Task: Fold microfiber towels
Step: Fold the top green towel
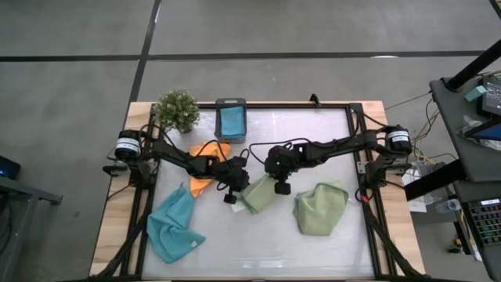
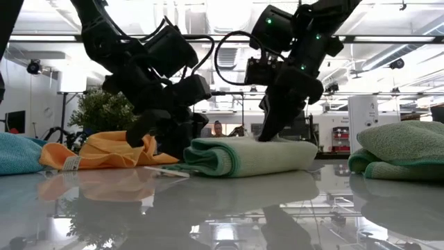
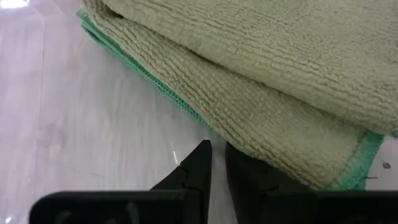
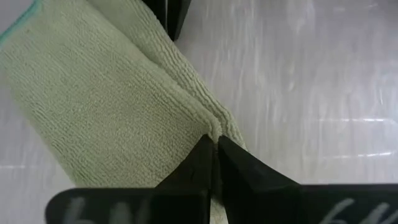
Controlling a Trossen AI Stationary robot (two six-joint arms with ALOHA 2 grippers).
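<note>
A folded sage green towel (image 1: 258,194) lies flat on the table's middle, several layers thick in the low view (image 2: 243,156). My left gripper (image 3: 216,152) stands at the towel's left end, shut, its tips down at the table with nothing between them. My right gripper (image 4: 215,142) is shut and comes down on the towel's top near its right end (image 2: 269,136). Untouched on the table lie a second sage green towel (image 1: 321,208), a light blue one (image 1: 172,229) and an orange one (image 1: 208,160). My left gripper slants down from the table's left. The outer side of one finger (image 3: 249,180) lies against the folded towel's lower edge (image 3: 280,158), near a green-hemmed corner. My right gripper slants down from the table's right, and its shut fingertips rest on the towel's top where one folded layer's edge (image 4: 208,124) meets another. The towel stays flat on the table. Whether any cloth is caught between the tips I cannot tell.
A potted plant (image 1: 177,110) and a dark grey box (image 1: 231,119) holding a blue cloth stand at the far edge. Black frame rails (image 1: 368,188) run along the table's sides. The near part of the table (image 1: 258,251) is bare except for the light blue towel at its left.
</note>
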